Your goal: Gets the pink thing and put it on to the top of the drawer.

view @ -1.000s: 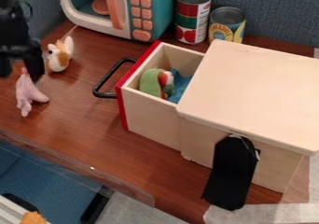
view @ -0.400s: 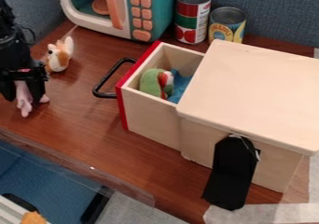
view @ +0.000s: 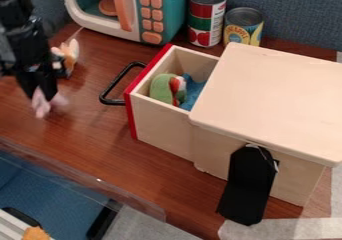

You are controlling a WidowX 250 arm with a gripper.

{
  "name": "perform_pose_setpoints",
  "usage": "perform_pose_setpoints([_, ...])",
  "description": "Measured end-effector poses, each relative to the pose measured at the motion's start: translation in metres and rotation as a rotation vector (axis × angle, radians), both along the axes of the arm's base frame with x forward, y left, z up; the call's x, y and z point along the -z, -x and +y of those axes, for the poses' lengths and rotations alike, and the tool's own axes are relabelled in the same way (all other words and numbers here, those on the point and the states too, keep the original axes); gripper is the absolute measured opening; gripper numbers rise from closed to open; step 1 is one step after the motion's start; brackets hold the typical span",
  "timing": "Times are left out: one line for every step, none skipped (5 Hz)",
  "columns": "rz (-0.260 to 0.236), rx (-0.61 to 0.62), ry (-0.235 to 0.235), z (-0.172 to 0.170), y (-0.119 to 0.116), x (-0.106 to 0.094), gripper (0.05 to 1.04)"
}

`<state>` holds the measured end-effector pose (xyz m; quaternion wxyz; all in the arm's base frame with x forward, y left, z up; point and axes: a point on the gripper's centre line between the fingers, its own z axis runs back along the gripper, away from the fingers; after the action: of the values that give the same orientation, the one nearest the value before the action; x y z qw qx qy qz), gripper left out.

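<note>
- Pink toy [view: 41, 107] is hanging at the tips of the black gripper [view: 42, 91], over toward the left of the bench [view: 100, 144]; whether its lower end is touching the wood, I can't tell.
- That gripper is pointing down and pinching the pink toy, its fingers covering the toy's upper part.
- Just behind, an orange-and-white toy [view: 70, 51] is sitting on the bench, partly hidden by the gripper.
- Off to the right, a black handle [view: 107, 90] is sticking out toward the toys from the red front [view: 130, 110] of the drawer [view: 160, 126].
- Pulled out of its wooden box [view: 267, 89], the drawer is holding a green toy [view: 159, 88] with something blue [view: 192, 91] right beside it.
- Against the near side of the box, a black bracket [view: 248, 184] is resting, its lower part reaching down onto the bench.
- Farther back, a taller can [view: 206, 15] and a shorter can [view: 244, 25] are standing upright behind the box.
- Beside the taller can, a teal toy microwave [view: 164, 9] is standing, orange buttons [view: 151, 15] lining its front.
</note>
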<state>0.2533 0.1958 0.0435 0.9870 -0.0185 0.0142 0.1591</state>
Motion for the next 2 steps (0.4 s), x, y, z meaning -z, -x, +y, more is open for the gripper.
perform_pose_setpoints([-0.025, 0.02, -0.002, -0.029, -0.012, -0.039, 0.222])
perform_pose_setpoints([-0.062, 0.057, 0.024, -0.067, -0.026, -0.067, 0.195])
